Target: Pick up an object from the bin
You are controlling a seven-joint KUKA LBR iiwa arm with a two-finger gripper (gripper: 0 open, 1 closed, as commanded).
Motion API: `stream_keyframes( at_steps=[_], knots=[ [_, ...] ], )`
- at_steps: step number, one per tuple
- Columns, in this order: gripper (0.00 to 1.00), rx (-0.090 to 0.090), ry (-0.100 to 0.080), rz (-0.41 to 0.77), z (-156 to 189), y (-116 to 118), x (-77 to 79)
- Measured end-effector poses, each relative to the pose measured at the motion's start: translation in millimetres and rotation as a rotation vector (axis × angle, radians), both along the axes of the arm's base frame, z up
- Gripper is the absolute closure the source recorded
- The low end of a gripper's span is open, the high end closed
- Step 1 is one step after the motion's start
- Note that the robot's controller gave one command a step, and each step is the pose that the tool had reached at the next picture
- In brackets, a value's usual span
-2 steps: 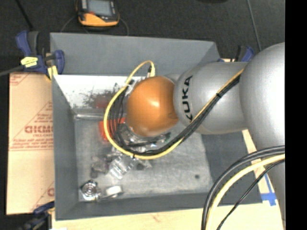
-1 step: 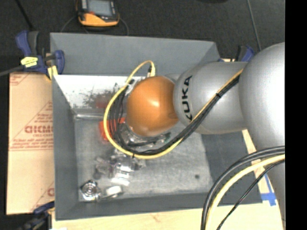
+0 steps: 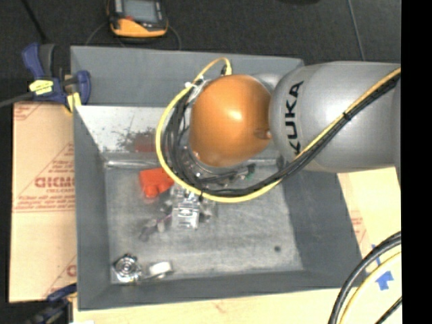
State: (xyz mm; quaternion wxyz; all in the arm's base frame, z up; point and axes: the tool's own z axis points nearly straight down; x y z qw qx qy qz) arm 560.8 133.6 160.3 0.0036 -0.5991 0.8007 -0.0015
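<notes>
My gripper (image 3: 185, 212) shows as a metallic block just below the orange wrist cover, low over the middle of the bin floor. A red blocky object (image 3: 154, 182) lies just to its upper left, close beside it but apart. A small dark grey piece (image 3: 146, 231) rests on the floor to the gripper's lower left. Nothing is visibly held.
In the bin's front left corner lie a shiny round metal piece (image 3: 125, 268) and a small white object (image 3: 160, 269) next to it. The arm and its orange cover hide the back middle of the bin. Bare floor stretches to the right.
</notes>
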Motion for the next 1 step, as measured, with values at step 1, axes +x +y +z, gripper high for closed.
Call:
stream_keyframes(
  at_steps=[1],
  knots=[
    [1.0, -0.001, 0.005, -0.005, 24.7, -0.8, 0.8]
  ],
)
